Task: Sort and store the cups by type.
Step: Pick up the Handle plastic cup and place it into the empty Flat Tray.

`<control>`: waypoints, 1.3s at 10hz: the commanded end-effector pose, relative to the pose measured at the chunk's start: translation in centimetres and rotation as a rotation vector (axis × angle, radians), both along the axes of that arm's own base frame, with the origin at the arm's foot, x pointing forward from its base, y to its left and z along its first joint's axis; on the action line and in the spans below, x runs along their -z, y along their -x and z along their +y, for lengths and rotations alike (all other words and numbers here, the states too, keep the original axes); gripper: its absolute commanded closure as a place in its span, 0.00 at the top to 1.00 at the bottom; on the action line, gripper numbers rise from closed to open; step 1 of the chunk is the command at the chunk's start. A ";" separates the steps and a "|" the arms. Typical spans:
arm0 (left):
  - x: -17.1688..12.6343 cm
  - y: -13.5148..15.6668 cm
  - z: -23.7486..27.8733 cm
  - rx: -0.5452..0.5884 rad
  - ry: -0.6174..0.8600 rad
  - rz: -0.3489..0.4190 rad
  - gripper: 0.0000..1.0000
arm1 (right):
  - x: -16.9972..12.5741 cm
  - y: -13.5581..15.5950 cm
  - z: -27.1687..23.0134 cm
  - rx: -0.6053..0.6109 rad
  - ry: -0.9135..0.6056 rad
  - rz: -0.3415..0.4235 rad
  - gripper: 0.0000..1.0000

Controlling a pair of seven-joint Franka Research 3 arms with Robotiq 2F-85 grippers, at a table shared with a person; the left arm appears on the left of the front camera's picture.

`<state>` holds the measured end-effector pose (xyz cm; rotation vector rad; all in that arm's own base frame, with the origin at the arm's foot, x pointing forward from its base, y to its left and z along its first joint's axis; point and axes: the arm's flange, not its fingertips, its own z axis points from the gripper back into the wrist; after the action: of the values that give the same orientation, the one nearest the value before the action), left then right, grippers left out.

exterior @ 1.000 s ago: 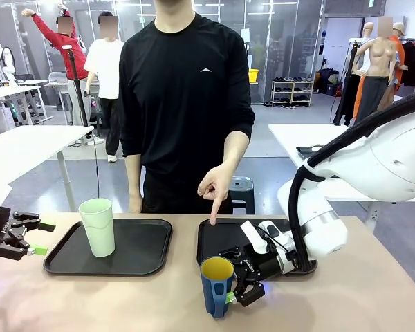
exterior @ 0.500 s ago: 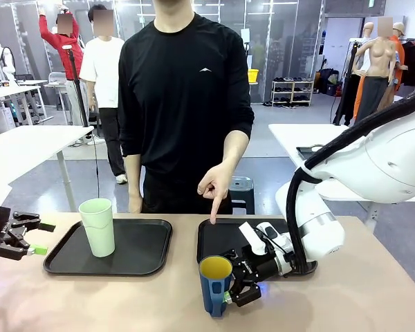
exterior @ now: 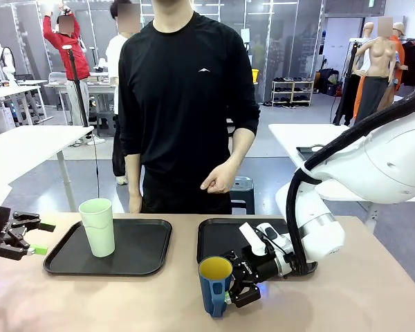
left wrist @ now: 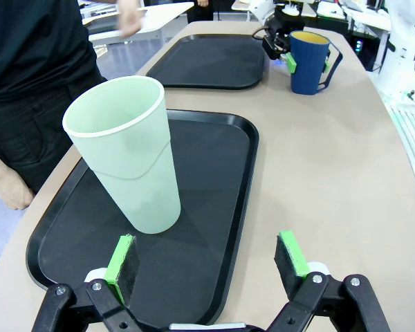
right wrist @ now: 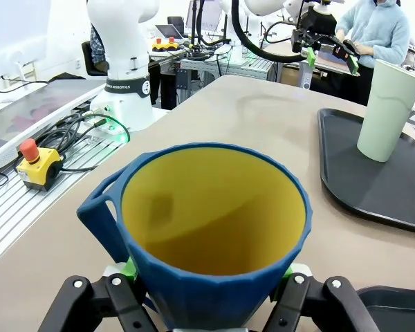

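The dark blue mug (exterior: 215, 285) with its yellow inside stands upright just in front of the right black tray (exterior: 225, 238), handle turned sideways to the gripper. My right gripper (exterior: 232, 294) is shut on the mug's lower body; in the right wrist view the mug (right wrist: 214, 228) sits between the green pads. The mint-green tumbler (exterior: 97, 226) stands upright on the left black tray (exterior: 145, 242). My left gripper (exterior: 38, 238) hovers open at the table's left edge, and in its wrist view the tumbler (left wrist: 128, 162) is just ahead of the open gripper (left wrist: 207, 252).
A person in black stands at the far side, one hand (exterior: 218, 181) held in a loose fist above the right tray. At the robot's side of the table, the right wrist view shows cables and a yellow emergency-stop box (right wrist: 34, 162).
The person's hand, which pointed down at the right tray, has drawn back up into a loose fist. The mug and right gripper shifted slightly left; the left arm is still.
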<state>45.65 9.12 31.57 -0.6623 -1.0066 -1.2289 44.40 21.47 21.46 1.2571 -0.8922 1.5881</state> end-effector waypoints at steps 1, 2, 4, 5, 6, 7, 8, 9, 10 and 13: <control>0.0 -0.3 0.2 0.014 0.012 -0.009 1.00 | -0.7 0.5 -0.3 0.005 -0.022 -0.020 0.30; 0.0 -0.3 0.2 0.014 0.012 -0.009 1.00 | -1.4 0.9 -0.8 0.022 -0.035 -0.015 0.30; 0.0 -0.3 0.2 0.014 0.012 -0.009 1.00 | -2.9 1.7 -1.3 0.055 -0.047 -0.005 0.30; 0.0 -0.3 0.2 0.014 0.012 -0.009 1.00 | -3.8 2.1 -1.6 0.055 -0.063 -0.008 0.30; 0.0 -0.3 0.2 0.014 0.012 -0.009 1.00 | -4.7 2.6 -2.0 0.067 -0.052 0.000 0.30; 0.0 -0.3 0.2 0.014 0.012 -0.009 1.00 | -5.5 2.9 -2.4 0.074 -0.043 0.009 0.30; 0.0 -0.3 0.2 0.014 0.012 -0.009 1.00 | -6.3 3.2 -3.0 0.084 -0.042 0.002 0.30; 0.0 -0.3 0.2 0.014 0.012 -0.009 1.00 | -6.9 3.5 -3.5 0.101 -0.027 -0.005 0.30; 0.0 -0.3 0.2 0.014 0.012 -0.009 1.00 | -7.4 3.7 -3.9 0.110 -0.019 -0.007 0.30; 0.0 -0.3 0.2 0.014 0.012 -0.009 1.00 | -7.0 3.4 -4.0 0.087 -0.029 -0.031 0.30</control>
<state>45.65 9.13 31.57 -0.6622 -1.0066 -1.2287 40.92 17.24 28.76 1.1939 -0.9811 1.5298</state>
